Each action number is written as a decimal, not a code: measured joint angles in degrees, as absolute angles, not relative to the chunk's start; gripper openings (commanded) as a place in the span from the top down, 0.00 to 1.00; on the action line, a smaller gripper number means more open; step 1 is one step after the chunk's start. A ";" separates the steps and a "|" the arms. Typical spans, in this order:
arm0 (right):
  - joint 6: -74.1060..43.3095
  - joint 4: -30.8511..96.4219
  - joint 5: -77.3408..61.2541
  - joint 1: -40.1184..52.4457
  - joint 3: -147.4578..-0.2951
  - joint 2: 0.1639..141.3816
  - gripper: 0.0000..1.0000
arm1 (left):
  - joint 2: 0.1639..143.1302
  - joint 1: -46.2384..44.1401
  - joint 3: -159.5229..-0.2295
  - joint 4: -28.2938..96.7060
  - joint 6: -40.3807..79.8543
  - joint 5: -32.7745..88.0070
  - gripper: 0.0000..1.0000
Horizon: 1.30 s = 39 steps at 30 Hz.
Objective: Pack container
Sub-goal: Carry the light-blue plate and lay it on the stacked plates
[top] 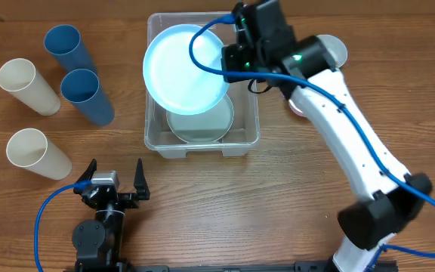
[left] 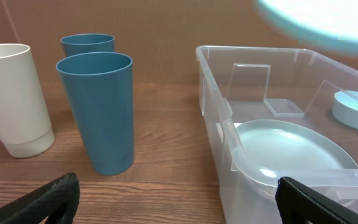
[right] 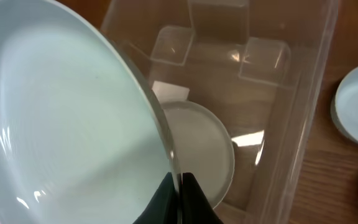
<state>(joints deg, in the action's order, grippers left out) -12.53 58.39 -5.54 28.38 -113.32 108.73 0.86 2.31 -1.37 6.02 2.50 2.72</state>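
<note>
Over wooden tabletop [top: 278,196], holding pale plate [top: 180,72] by rim in clamped right tool [right: 178,183] above central container [top: 202,148], left tool [top: 115,175] apart, idle; next, probably lowering onto second plate [top: 200,121] inside, then releasing.

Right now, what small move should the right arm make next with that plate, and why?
Probably lower it straight down: the right gripper pinches the pale blue plate by its rim above the clear container, where a second plate already lies flat.
</note>
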 measured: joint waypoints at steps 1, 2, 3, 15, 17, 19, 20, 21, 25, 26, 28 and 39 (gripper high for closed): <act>-13.04 58.48 -5.10 28.49 -112.90 110.87 0.96 | 0.86 2.31 -1.37 6.02 2.50 2.72 0.00; -13.41 58.54 -4.99 28.51 -112.84 112.25 0.96 | 0.86 2.31 -1.37 6.02 2.50 2.72 0.00; -13.87 58.48 -4.86 28.60 -112.71 114.28 0.96 | 0.86 2.31 -1.37 6.02 2.50 2.74 0.00; -16.08 59.59 -4.03 30.41 -109.60 120.29 0.96 | 0.86 2.31 -1.37 6.02 2.50 2.72 0.00; -16.32 58.92 -3.60 30.41 -108.01 120.29 0.96 | 0.86 2.31 -1.37 6.02 2.50 2.74 0.00; -16.36 58.43 -3.29 30.41 -106.74 120.31 0.96 | 0.86 2.31 -1.37 6.02 2.50 2.72 0.00; -16.45 58.37 -2.83 30.41 -106.48 120.31 0.96 | 0.86 2.31 -1.37 6.02 2.50 2.72 0.00; -16.45 58.13 -2.55 30.41 -106.48 120.31 0.96 | 0.86 2.31 -1.37 6.02 2.50 2.72 0.00; -16.45 57.91 -2.04 30.41 -106.48 120.31 0.91 | 0.86 2.31 -1.37 6.02 2.50 2.72 0.00; -16.45 58.00 -2.07 30.41 -106.48 120.31 0.89 | 0.86 2.31 -1.37 6.02 2.50 2.74 0.00; -16.45 58.33 -1.91 30.41 -106.48 120.31 0.87 | 0.86 2.31 -1.37 6.02 2.50 2.74 0.00; -15.05 59.31 -1.23 30.41 -106.48 120.31 0.34 | 0.86 2.31 -1.37 6.02 2.50 2.72 0.00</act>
